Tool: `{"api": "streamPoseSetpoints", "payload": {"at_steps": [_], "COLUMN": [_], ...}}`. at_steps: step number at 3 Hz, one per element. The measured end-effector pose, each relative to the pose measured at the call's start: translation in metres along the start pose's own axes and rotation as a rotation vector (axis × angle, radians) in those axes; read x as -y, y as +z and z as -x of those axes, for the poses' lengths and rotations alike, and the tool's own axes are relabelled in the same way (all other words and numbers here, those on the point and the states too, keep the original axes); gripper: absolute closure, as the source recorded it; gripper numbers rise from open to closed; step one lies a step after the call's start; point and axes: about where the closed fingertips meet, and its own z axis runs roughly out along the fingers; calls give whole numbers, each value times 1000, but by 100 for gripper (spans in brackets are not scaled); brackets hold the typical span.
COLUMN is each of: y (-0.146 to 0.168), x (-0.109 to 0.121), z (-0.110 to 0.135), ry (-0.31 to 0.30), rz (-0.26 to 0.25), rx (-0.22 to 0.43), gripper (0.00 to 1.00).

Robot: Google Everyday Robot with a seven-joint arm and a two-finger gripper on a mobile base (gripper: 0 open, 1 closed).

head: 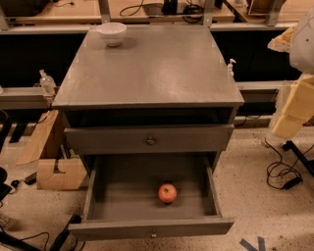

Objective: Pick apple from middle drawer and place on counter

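The middle drawer (122, 188) stands pulled open, nearest. The apple (167, 193) sits on its floor, right of centre; it is round, with no long axis or stem direction to tell. Above, the table (152, 68) carries a white bowl (112, 33) at its far-left corner. The gripper (287, 120) hangs at the right edge, well apart; it is open.

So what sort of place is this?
Probably a robotics lab or workshop: pale wooden benches behind the flat grey cabinet counter, loose black cords on the speckled floor, brown cardboard boxes at left. The gripper hangs at the right edge, beside the counter.
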Motion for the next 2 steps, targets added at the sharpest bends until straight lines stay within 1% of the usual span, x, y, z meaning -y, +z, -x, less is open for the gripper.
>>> {"api": "streamPoseSetpoints", "payload": {"at_steps": [1, 2], "y": [0, 11], "x": [0, -2], "z": [0, -5], "ry": [0, 8], "rz": [0, -12], "rx": [0, 49], "gripper": [0, 0]}}
